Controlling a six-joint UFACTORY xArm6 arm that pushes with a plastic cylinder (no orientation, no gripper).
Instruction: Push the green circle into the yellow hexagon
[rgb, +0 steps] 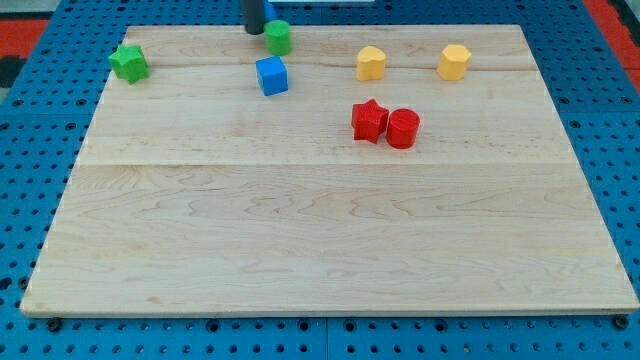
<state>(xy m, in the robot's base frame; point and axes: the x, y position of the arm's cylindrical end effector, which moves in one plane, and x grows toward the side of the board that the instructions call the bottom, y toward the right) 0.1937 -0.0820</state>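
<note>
The green circle (279, 37) sits near the board's top edge, left of centre. My tip (255, 31) is just to its left, touching or nearly touching it. The yellow hexagon (453, 61) lies at the upper right. Another yellow block (371, 63), heart-shaped, lies between the green circle and the hexagon.
A blue cube (271, 76) lies just below the green circle. A green star (128, 63) is at the upper left. A red star (369, 120) and a red cylinder (402, 129) sit side by side right of centre. The wooden board (320, 240) rests on blue pegboard.
</note>
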